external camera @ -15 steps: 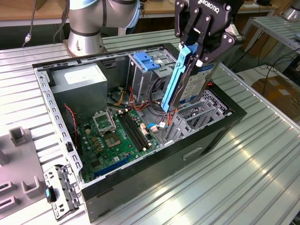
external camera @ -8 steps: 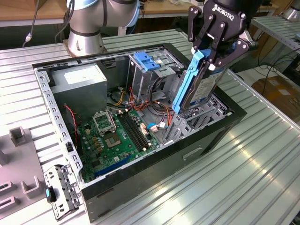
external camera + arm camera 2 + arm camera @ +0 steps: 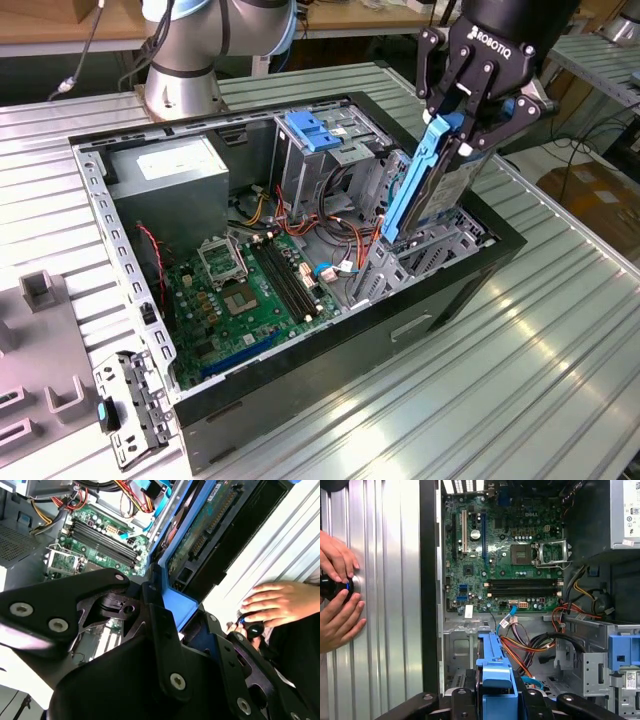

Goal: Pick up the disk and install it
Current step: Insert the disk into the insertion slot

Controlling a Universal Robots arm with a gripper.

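Holding the disk (image 3: 452,190) in the claw (image 3: 462,130), clamped tight on its upper end. Sits on edge and tilted, blue side rail toward the exterior view's left, lower end down at the grey drive bay (image 3: 385,275) in the corner of the open computer case (image 3: 440,300) on the exterior view's right. Can't tell if touching metal there. Shows a green circuit-board underside and a connector row in the second wrist view. Looks down over the motherboard (image 3: 505,545) in the first wrist view, with orange and red cables (image 3: 535,645) bunched between board and bay. Also inside the case: grey power supply (image 3: 165,170) in the far corner, second cage with a blue latch (image 3: 318,130) near the held disk. Whole lot on the ribbed metal table (image 3: 560,380). Seeing a person's hands (image 3: 340,622) in the first wrist view, out on the table beside the case, wrapped round a small black knob (image 3: 331,587).
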